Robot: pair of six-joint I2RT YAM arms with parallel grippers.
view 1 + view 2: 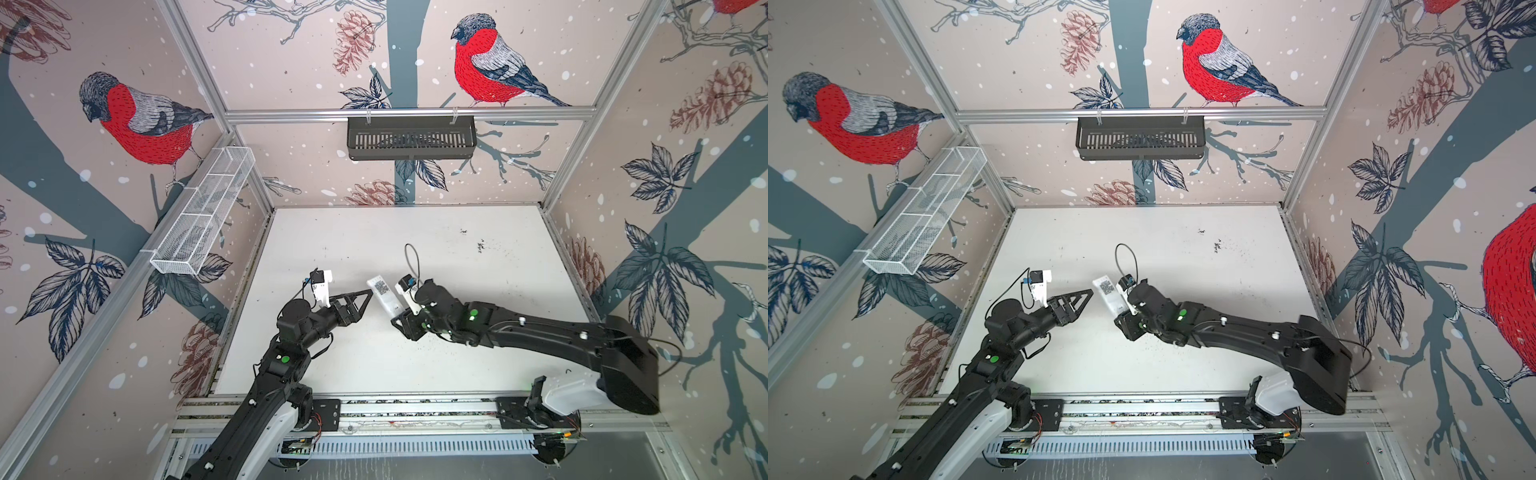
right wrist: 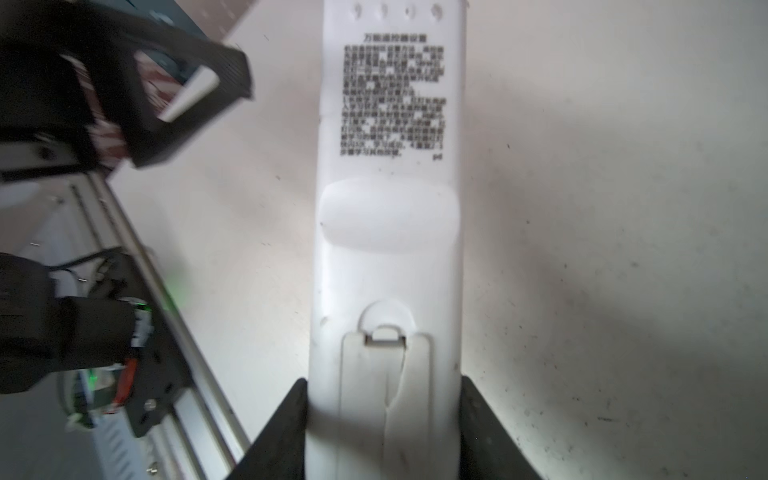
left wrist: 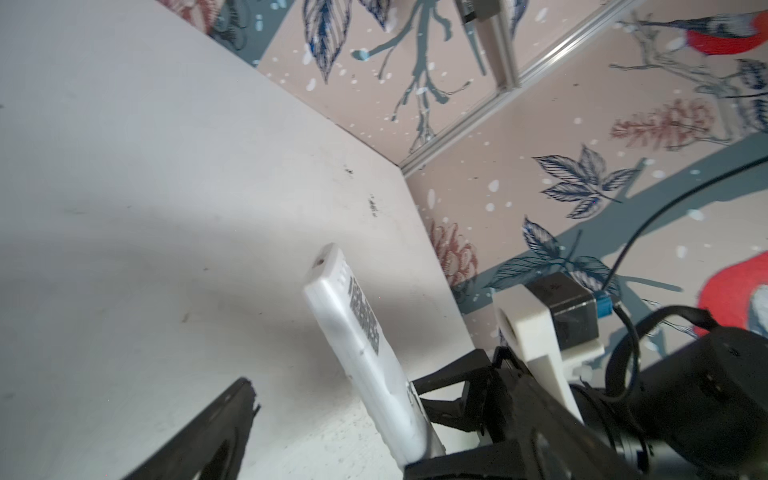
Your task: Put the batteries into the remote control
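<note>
In both top views the white remote control (image 1: 384,297) (image 1: 1111,297) is lifted off the white table (image 1: 374,232), tilted, its plain back with a block of black print facing up. My right gripper (image 1: 397,316) (image 1: 1121,314) (image 2: 384,419) is shut on the remote's lower end, one black finger on each long side. In the right wrist view the remote (image 2: 390,216) shows a closed battery cover (image 2: 384,374). My left gripper (image 1: 365,302) (image 1: 1086,300) stands open just left of the remote, apart from it; one finger (image 3: 224,424) shows beside the remote (image 3: 361,345). The batteries are out of view.
A black slotted basket (image 1: 411,137) hangs on the back wall. A white wire basket (image 1: 203,212) hangs on the left wall. An aluminium rail (image 1: 415,409) carrying both arm bases runs along the table's front edge. Dark specks (image 1: 480,246) mark the table's far right.
</note>
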